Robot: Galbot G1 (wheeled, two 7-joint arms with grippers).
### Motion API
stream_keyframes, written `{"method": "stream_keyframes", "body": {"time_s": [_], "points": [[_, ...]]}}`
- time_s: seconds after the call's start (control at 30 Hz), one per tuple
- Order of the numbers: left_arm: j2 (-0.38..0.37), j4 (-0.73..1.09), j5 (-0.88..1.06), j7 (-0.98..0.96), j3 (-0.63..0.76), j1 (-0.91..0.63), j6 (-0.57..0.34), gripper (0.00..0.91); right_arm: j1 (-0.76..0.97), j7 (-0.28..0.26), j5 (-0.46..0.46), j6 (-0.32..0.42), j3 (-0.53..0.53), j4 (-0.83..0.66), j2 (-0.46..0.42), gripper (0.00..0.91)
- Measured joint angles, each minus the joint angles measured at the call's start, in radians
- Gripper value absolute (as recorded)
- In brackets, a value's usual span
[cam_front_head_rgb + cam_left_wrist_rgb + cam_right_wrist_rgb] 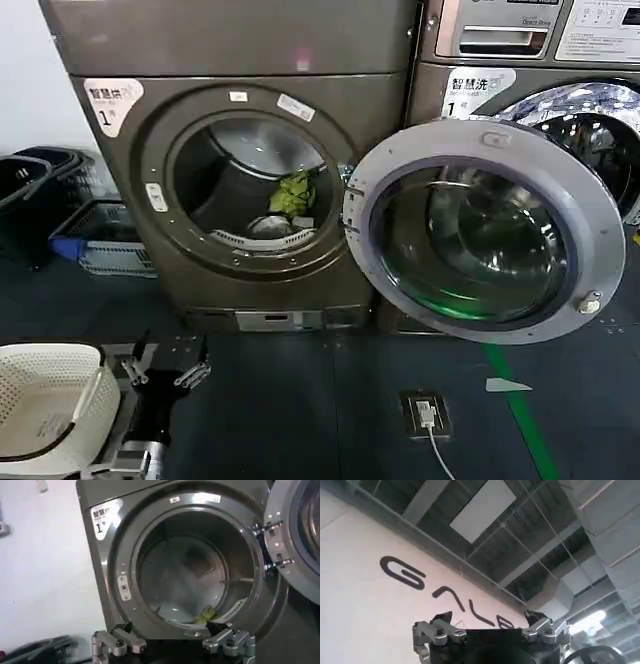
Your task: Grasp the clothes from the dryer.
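Spread left tool [172,639] facing dryer [100,570], clothes [207,615] inside

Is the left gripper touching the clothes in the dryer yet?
Apart. In the head view the left gripper hangs open low over the floor, well short of the dryer, while the clothes lie inside the drum.

Left pincer [167,368] open, low; right pincer [491,625] open.

The dryer [250,170] wears a white sticker [112,103] with Chinese characters and a "1". The next machine [520,60] has a similar sticker [478,92], also "1". The wall [360,605] shows large dark letters, "GAL" and more.
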Motion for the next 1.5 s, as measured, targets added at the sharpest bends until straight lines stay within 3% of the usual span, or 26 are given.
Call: {"method": "stream_keyframes", "body": {"time_s": [1.5], "points": [[0.0,-0.014,0.005,0.001,0.001,0.008,0.001,0.907,-0.005,-0.006,0.002,0.014,-0.002,-0.001,0.008,0.907]]}}
